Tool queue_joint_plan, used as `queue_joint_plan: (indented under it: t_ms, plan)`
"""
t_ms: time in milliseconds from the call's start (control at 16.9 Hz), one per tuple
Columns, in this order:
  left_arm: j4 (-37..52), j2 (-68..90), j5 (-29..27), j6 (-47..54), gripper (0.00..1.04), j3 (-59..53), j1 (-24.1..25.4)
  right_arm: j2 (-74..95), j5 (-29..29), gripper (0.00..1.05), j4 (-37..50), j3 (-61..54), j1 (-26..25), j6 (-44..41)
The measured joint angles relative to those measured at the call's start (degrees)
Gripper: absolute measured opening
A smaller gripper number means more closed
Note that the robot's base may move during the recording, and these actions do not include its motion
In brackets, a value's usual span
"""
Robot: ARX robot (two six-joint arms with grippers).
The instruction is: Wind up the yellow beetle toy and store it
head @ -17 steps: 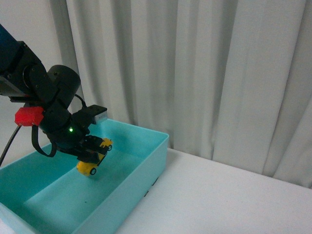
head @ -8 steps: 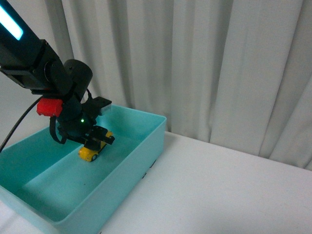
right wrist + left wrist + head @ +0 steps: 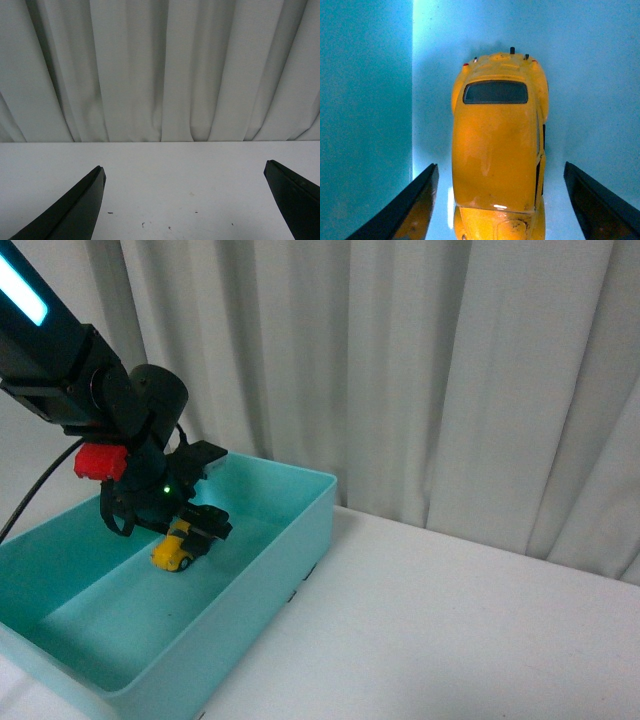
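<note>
Storing looks done; whether it is wound, cannot tell.
The yellow beetle toy (image 3: 172,554) sits on the teal bin (image 3: 290,560) floor; left hand (image 3: 190,533) spread wide around it, gripping nothing. Right hand (image 3: 184,200) open, empty, above table (image 3: 175,160).

Lab-style test bench: bare white table (image 3: 450,620), pleated white curtain (image 3: 450,370) backdrop, teal bin (image 3: 250,615).

Your left gripper (image 3: 195,525) sits low inside the turquoise bin (image 3: 270,590), fingers spread with a gap either side of the yellow beetle toy (image 3: 172,554); a bin wall stands close beside one finger, so the way out is upward. Your right gripper (image 3: 184,166) faces flat white table (image 3: 165,195), bounded by the curtain (image 3: 165,70).
</note>
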Motion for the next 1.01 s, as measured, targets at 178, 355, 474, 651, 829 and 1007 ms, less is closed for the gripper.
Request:
queue_joint_plan:
  t_ms: [178,355,474,651,829,1007]
  plan:
    - [-0.55,-0.61,3.82,-0.07,0.98,-0.02,0.44,0.0,0.0,0.98,0.0,0.0,0.02,0.0]
    - [-0.52,-1.2,5.29,-0.24,0.98,-0.46,0.66,0.0,0.0,0.98,0.0,0.0,0.0,0.0]
    - [-0.5,-4.76,7.56,-0.42,0.98,-2.16,1.03,0.0,0.0,0.98,0.0,0.0,0.0,0.0]
    - [-0.39,-18.45,13.16,0.33,0.98,-5.88,1.75,0.0,0.0,0.98,-0.02,0.0,0.0,0.0]
    - [-1.55,-32.72,19.47,0.5,0.98,-10.23,3.13,0.0,0.0,0.98,0.0,0.0,0.0,0.0]
    - [-1.49,-47.87,25.35,0.37,0.98,-13.84,6.36,0.0,0.0,0.98,0.0,0.0,0.0,0.0]
